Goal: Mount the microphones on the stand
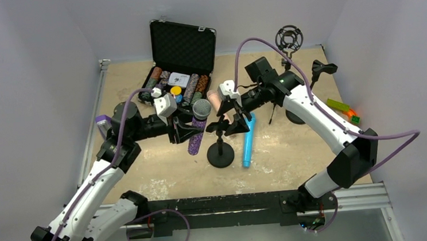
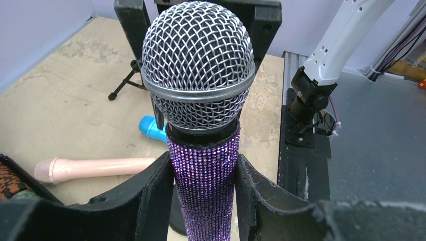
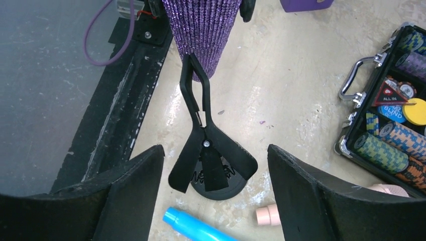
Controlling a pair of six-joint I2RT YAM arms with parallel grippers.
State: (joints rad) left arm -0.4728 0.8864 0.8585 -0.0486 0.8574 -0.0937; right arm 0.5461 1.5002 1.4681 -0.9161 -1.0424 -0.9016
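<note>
Counter (image 1: 293,143) of scuffed beige is seen beneath everything, and at its far edge an open black case (image 1: 182,39) is set. The left arm (image 1: 90,193) is stretched in from the near left and the right arm (image 1: 320,118) from the near right, with both wrists close together near the middle. Between them a small stand (image 1: 221,154) with a round black base is placed upright, and a spring clip (image 3: 196,95) is carried at its top. The glittery purple microphone (image 2: 203,191) is clasped about its body by the left pincer (image 1: 188,132), with a finger pressed to each side just below the grey mesh head (image 2: 197,65). It is held raised, and its tapered tail is still clear of the slim front end of the clip. The right pincer (image 3: 215,153) is spread wide, its fingers set apart on either side of the clip's handles and touching nothing. The blue microphone (image 1: 249,140) is laid flat just right of the stand's base, and the pale pink microphone (image 1: 214,100) is laid between the stand and the case. Smallest of all, poker chips (image 1: 191,82) are stacked in rows inside the case.
</note>
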